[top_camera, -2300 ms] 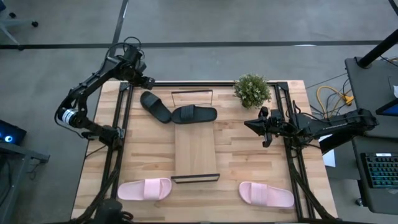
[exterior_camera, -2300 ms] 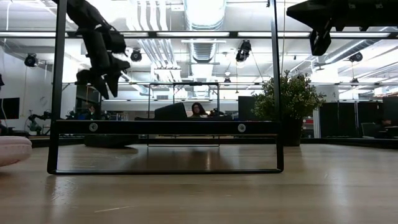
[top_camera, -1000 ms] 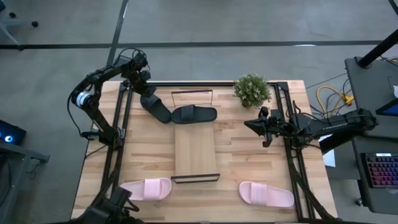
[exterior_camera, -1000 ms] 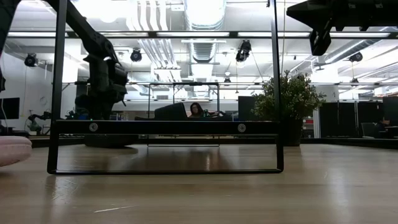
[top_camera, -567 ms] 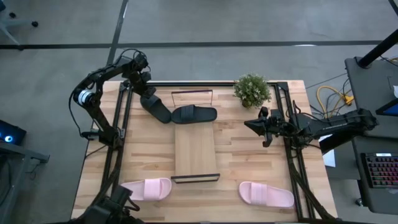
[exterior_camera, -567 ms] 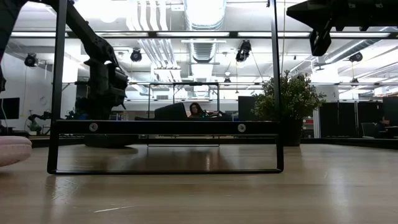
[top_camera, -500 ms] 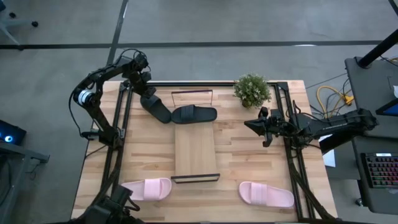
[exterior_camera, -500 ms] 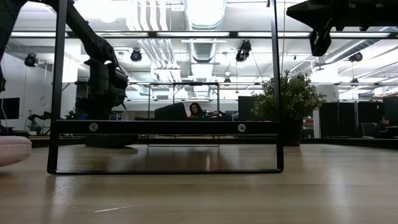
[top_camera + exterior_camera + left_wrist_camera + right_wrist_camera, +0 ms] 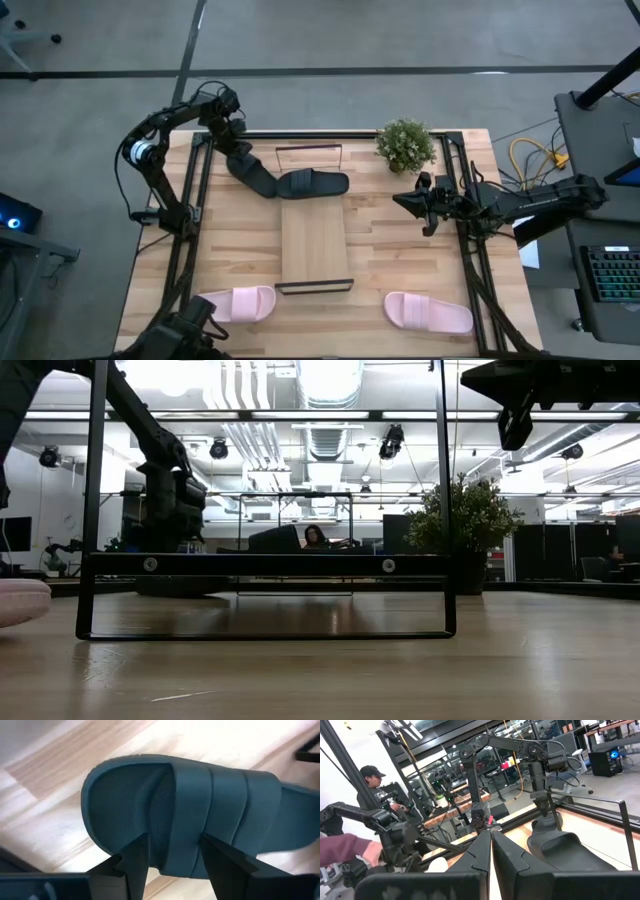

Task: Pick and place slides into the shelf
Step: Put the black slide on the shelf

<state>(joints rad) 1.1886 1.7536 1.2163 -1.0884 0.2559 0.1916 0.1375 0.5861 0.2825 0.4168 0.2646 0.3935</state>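
a wooden worktop (image 9: 400, 265) seen from above, with two dark robot arms reaching in from its left and right edges. along the middle of the worktop lies the shelf (image 9: 314, 240), a long narrow light-wood board with thin black frame ends. a small potted plant (image 9: 406, 145) stands near the far right corner. four slides are spread about: one black slide (image 9: 312, 184) lies across the far end of the shelf, a second black slide (image 9: 252, 172) sits just beside it toward the far left corner, touching or nearly touching it, and two pale pink ones rest near the worktop's near edge, the left pink slide (image 9: 234, 303) on the shelf's left and the right pink slide (image 9: 429, 312) on its right. the left gripper (image 9: 238, 155) is down at the second black slide near the far left corner, its fingers (image 9: 135, 862) part open just above the edge of the slide's wide strap, not yet grasping it. the right gripper (image 9: 404, 203) hangs above the right edge of the worktop, clear of everything, its fingers clenched together and holding nothing.
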